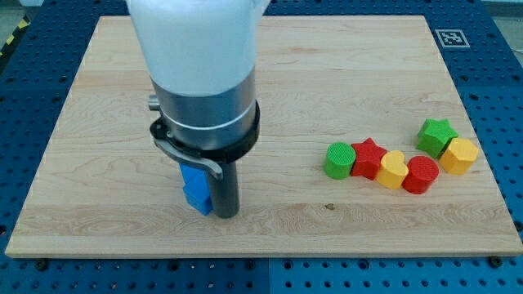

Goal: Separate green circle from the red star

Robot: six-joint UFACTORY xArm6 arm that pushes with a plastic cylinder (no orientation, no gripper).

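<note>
The green circle (pixel 337 160) lies on the wooden board at the view's right, touching the red star (pixel 368 157) on its right side. My tip (pixel 226 214) rests on the board at the lower middle, far to the left of both. A blue block (pixel 195 189) sits right against the tip's left side, partly hidden by the rod.
A yellow block (pixel 393 170) and a red cylinder (pixel 421 174) continue the row to the right of the red star. A green star (pixel 435 135) and a yellow hexagon (pixel 458 155) lie at the far right. The arm's large body (pixel 200 73) hides the board's upper left-middle.
</note>
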